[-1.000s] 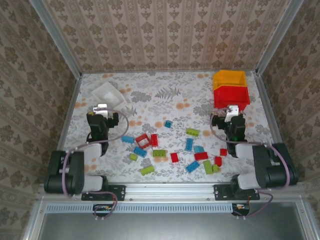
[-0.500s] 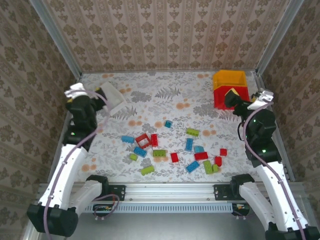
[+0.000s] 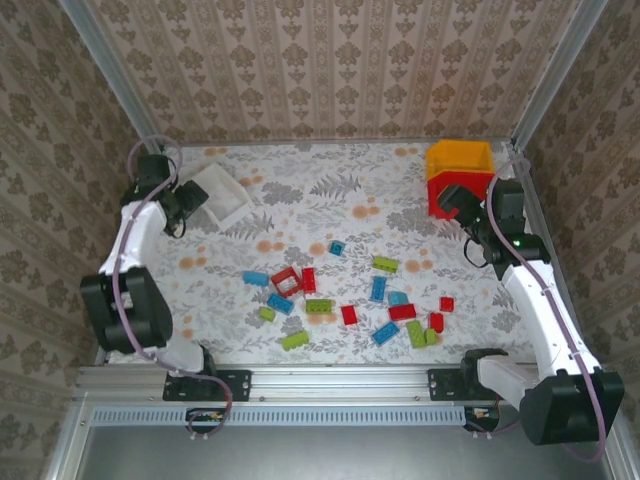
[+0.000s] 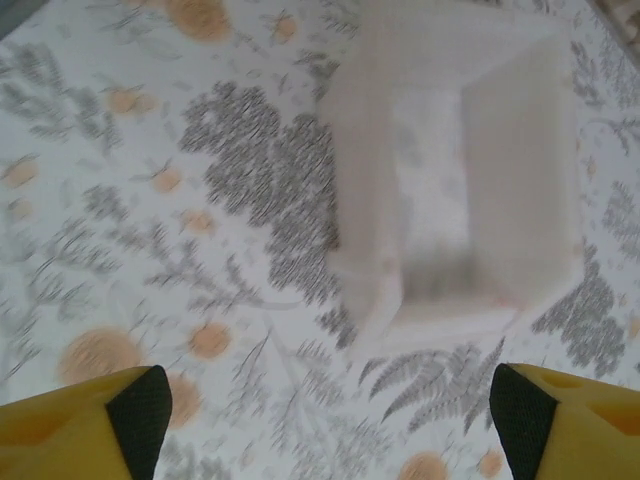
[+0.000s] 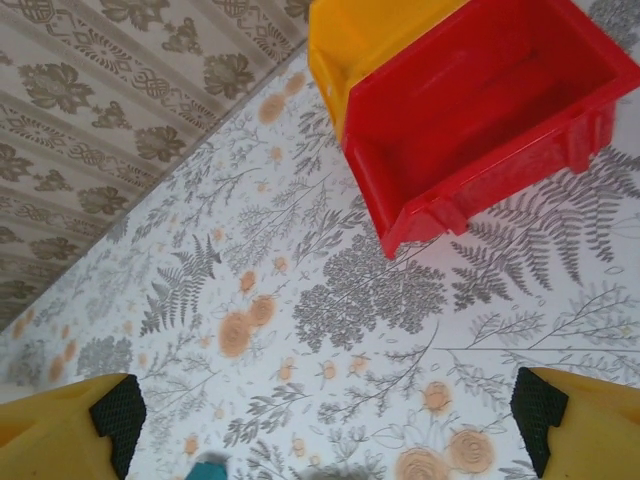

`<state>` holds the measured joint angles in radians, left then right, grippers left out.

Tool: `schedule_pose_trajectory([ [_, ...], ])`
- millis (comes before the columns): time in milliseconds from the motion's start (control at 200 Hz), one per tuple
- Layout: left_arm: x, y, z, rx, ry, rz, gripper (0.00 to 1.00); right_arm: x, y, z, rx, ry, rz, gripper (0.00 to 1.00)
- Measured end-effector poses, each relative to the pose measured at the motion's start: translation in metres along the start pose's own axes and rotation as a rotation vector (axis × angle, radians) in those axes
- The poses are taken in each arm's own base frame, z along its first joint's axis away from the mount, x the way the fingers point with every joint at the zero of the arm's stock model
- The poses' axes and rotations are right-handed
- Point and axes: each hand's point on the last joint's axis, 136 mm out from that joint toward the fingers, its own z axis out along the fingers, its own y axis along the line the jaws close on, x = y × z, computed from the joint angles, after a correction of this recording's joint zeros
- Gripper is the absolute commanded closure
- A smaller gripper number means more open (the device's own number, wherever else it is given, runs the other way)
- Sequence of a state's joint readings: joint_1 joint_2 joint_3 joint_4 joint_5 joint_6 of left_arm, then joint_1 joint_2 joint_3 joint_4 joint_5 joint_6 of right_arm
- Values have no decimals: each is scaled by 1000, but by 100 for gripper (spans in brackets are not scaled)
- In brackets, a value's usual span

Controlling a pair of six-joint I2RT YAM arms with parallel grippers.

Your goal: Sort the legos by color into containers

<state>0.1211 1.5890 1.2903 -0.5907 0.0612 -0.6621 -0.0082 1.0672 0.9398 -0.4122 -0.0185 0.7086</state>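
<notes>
The legos lie scattered in the middle of the table: red ones [image 3: 286, 281], blue ones [image 3: 256, 278] and lime green ones [image 3: 295, 340]. The white bin [image 3: 222, 193] sits at the back left, and it looks blurred in the left wrist view [image 4: 460, 170]. At the back right, a red bin [image 3: 468, 187] stands against a yellow-orange bin [image 3: 460, 157]; both look empty from the right wrist, red bin [image 5: 480, 110] and yellow-orange bin [image 5: 370, 35]. My left gripper [image 3: 185, 205] [image 4: 330, 405] is open just left of the white bin. My right gripper [image 3: 452, 200] [image 5: 330, 415] is open beside the red bin's front.
Metal frame rails and papered walls close in the table on three sides. A blue lego [image 5: 208, 468] lies on the cloth at the bottom edge of the right wrist view. Bare flowered cloth [image 3: 340, 190] stretches between the bins.
Both arms have unfolded from near their bases and swung to the back corners. The left gripper now hangs by the white bin, the right one by the red bin. The legos have not moved.
</notes>
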Motion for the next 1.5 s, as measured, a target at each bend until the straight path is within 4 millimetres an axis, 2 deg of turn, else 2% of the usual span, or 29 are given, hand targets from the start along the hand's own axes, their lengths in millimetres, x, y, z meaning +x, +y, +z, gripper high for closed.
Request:
schedule_pose_trajectory([
  [105, -17, -9, 30, 17, 45, -20, 18, 6, 0, 12, 15, 51, 16, 6],
  [200, -22, -12, 58, 20, 93, -32, 24, 10, -1, 20, 29, 88, 26, 6],
  [340, -16, -14, 93, 4, 173, -34, 30, 8, 2, 28, 40, 110, 47, 7],
  [440, -6, -14, 109, -17, 213, -27, 34, 6, -1, 37, 52, 124, 86, 7],
  [565, 5, -12, 117, -34, 249, -11, 45, 3, -12, 56, 96, 144, 161, 8],
  [665, 5, -14, 122, -34, 255, 11, 55, 2, -23, 71, 132, 148, 228, 11],
  [840, 7, -19, 121, -41, 256, 60, 76, -7, -50, 84, 202, 116, 381, 13],
  [985, 17, -26, 121, -43, 271, 118, 89, -14, -67, 97, 243, 76, 479, 14],
  [1165, 30, -38, 120, -26, 291, 183, 94, -8, -83, 123, 302, 92, 532, 14],
  [1370, 51, -59, 117, -5, 320, 262, 96, -29, -88, 152, 322, 80, 558, 19],
  [1500, 71, -79, 113, 13, 343, 323, 97, -29, -99, 163, 348, 90, 568, 27],
])
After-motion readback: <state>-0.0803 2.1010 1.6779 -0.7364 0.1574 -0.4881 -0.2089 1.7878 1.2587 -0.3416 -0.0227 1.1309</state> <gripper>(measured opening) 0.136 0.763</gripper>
